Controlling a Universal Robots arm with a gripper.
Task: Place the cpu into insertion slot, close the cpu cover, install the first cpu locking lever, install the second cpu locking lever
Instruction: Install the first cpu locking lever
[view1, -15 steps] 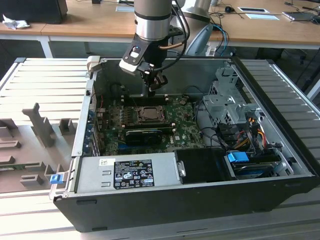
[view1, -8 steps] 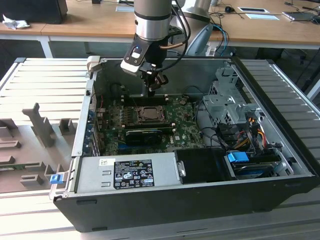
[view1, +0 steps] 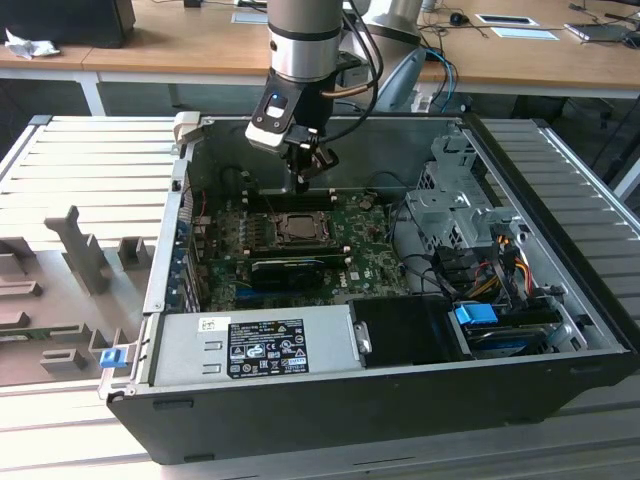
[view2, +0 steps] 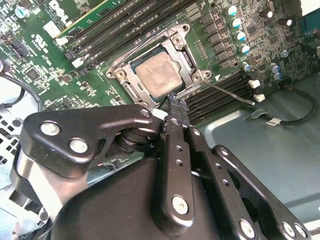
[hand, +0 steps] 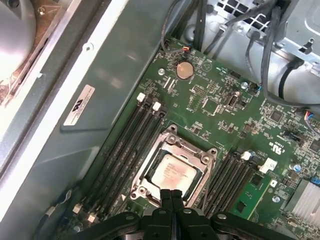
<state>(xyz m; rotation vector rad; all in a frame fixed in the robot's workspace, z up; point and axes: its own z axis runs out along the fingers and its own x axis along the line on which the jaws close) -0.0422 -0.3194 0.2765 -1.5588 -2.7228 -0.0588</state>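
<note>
Here's the arm coming down from above into the open computer case (view1: 380, 405), which lies on the ribbed grey surface (view1: 90, 160), and the gripper (view1: 301, 183) hangs over the green motherboard (view1: 370, 265), close to the case's far wall in the exterior view. The fingers (view2: 174, 135) are pressed together, tips meeting, with nothing between them. Right beyond those tips is the cpu (view2: 159, 76), pale silvery top facing up, seated in the insertion slot (hand: 141, 191) near the middle of the board, with banks of long black memory slots (hand: 125, 142) on either side. The cpu cover (hand: 182, 150) lies down flat around the chip, its square cut-out framing the metal top. In both wrist views the fingertips sit just beside the socket's edge, and I can't tell whether they touch it. A thin silvery lever (view2: 231, 92) runs out from one corner of the socket across the neighbouring memory slots. At the case's near edge lies the grey power supply (view1: 255, 345), well apart from the gripper
</note>
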